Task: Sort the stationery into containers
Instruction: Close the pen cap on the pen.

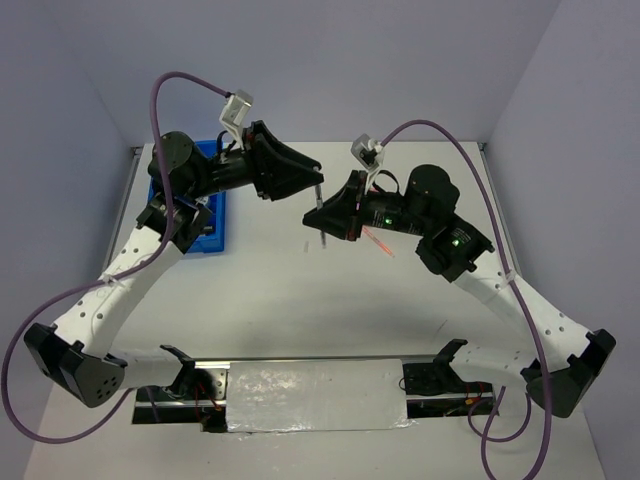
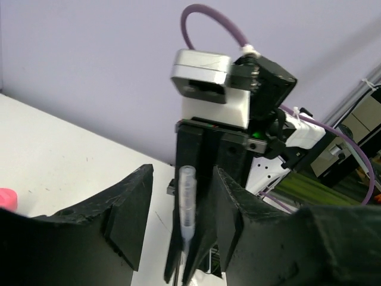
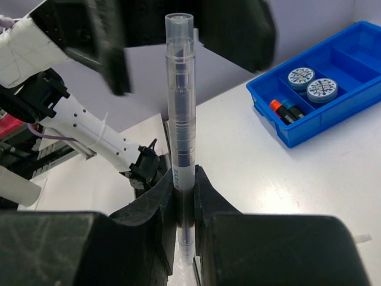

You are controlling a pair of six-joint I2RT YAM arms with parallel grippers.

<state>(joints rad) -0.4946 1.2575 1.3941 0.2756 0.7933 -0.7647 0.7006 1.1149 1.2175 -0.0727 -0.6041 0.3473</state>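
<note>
Above the table (image 1: 280, 300), my right claw (image 3: 183, 185) clenches the thin pen (image 3: 180, 89) upright, presumably for my spread left claw (image 2: 182, 179) to take.

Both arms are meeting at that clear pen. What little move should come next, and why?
Probably the left jaws should close on the pen. The right jaws are shut on its lower part, while the left jaws stand open either side of its top. Closing would let the left arm carry it to the blue tray.
</note>
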